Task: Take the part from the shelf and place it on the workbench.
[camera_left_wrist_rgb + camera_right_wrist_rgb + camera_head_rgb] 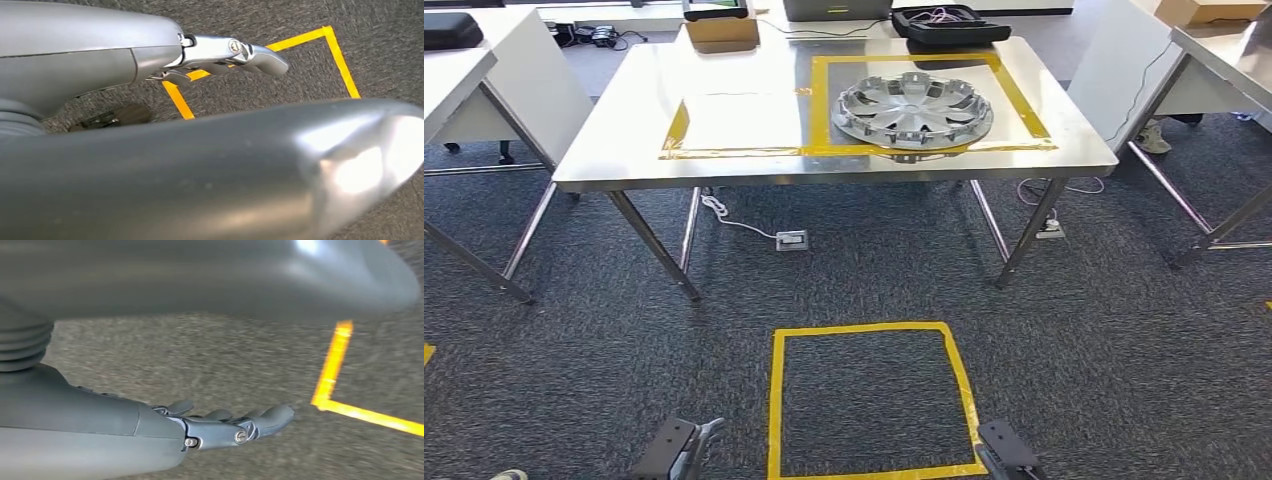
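with the silver multi-spoke plastic wheel cover (pixel 913 110) flat inside the yellow tape frame (pixel 818 104) on the steel bench (pixel 624 160), keep left robot hand (pixel 220 55) and right robot hand (pixel 225 426) empty, fingers loosely extended, hanging low over the grey carpet floor (pixel 874 260).

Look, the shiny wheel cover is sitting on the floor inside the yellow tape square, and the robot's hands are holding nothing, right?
Not quite. The wheel cover lies on the steel workbench, inside the yellow tape frame there, as the head view shows. The tape square on the floor has only carpet in it. You are right about the hands: the left hand and right hand hold nothing.
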Robot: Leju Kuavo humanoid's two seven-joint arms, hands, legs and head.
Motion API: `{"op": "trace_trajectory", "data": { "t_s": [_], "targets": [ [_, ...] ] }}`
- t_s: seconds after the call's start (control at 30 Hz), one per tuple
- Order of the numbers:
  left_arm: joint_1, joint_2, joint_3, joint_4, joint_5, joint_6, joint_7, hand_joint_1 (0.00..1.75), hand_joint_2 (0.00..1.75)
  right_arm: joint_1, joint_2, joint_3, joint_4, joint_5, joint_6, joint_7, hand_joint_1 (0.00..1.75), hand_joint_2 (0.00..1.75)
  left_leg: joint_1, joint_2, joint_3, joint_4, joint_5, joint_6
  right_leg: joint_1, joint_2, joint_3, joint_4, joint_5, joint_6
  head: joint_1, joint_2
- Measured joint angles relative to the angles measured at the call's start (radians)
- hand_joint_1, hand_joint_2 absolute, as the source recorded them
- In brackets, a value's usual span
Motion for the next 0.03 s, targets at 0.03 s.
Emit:
{"op": "trace_trajectory", "data": {
  "t_s": [0.03],
  "targets": [
    [0.0, 0.0, 0.0, 0.001, 0.0, 0.001, 0.0, 0.0, 0.0, 0.001, 0.0, -0.001, 0.005, 0.0, 0.0, 0.0, 0.0, 0.0, 0.0, 0.0, 0.0, 0.0, 0.0, 0.0, 0.0, 0.0, 0.0, 0.0, 0.0, 0.0, 0.0, 0.0]
  ]
}}
